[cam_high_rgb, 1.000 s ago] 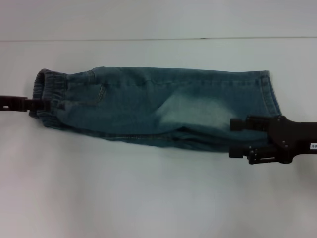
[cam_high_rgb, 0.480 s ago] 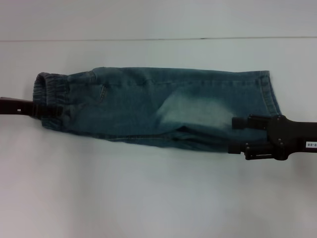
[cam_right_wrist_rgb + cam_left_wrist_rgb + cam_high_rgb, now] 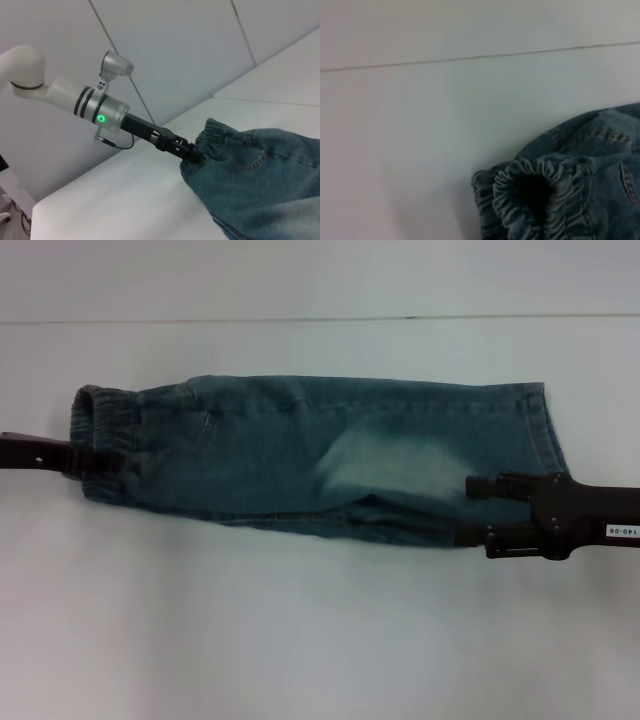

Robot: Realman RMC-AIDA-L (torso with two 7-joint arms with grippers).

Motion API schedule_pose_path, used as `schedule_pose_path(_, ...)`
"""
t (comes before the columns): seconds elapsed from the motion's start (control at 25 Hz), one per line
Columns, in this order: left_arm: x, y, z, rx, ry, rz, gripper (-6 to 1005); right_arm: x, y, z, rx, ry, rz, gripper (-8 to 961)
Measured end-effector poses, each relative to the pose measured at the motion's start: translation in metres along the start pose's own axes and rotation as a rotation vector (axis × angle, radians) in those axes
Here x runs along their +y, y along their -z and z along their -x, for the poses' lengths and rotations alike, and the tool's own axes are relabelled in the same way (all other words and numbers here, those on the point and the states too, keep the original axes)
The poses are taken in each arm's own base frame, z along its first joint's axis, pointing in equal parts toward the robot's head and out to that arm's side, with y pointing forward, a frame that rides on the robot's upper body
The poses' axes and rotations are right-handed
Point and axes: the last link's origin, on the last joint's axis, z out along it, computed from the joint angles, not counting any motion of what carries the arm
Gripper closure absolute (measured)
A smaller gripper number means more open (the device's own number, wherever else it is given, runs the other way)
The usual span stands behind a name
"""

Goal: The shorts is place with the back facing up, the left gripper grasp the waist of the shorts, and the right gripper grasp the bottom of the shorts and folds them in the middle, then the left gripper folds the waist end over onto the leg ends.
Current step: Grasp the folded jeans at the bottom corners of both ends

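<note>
The blue denim shorts [image 3: 330,455] lie folded lengthwise on the white table [image 3: 300,640], waist to the left and leg ends to the right. My left gripper [image 3: 82,458] is at the elastic waistband [image 3: 535,185] and is open at its near edge. The right wrist view shows this left gripper [image 3: 194,156] at the gathered waist of the shorts [image 3: 260,170]. My right gripper [image 3: 466,510] sits at the near right corner by the leg hems. Its fingers [image 3: 480,485] stand apart, open over the lower edge of the cloth.
A seam line [image 3: 320,318] runs across the table behind the shorts. The left arm's grey wrist with a green light [image 3: 102,112] reaches in from the table's left side. White tabletop stretches in front of the shorts.
The left gripper has nudged the waistband slightly right and down, bunching it a little. The right gripper's body has moved a bit to the left, its fingers staying at the hem.
</note>
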Motion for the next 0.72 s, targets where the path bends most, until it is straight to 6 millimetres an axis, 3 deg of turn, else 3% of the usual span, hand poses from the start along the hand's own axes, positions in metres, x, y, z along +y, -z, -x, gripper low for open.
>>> schedule_pose_path(0.04,0.0002,-0.0001,0.0,0.0,-0.001,0.001,73,-0.0002,-0.0003,-0.0002,0.001,0.0,-0.002,0)
schedule_pose_path(0.48,0.0024,-0.0014,-0.0007,-0.002,-0.004,0.007,488,-0.0022,-0.0025,-0.001,0.002,0.001,-0.019,2)
schedule_pose_path(0.56,0.0029,-0.0016,-0.0007,-0.002,-0.004,0.008,716,-0.0025,-0.0028,-0.0012,0.003,0.001,-0.022,1)
schedule_pose_path(0.72,0.0042,-0.0023,-0.0003,-0.002,-0.004,0.012,737,-0.0024,-0.0034,-0.0015,0.003,0.0,-0.022,1)
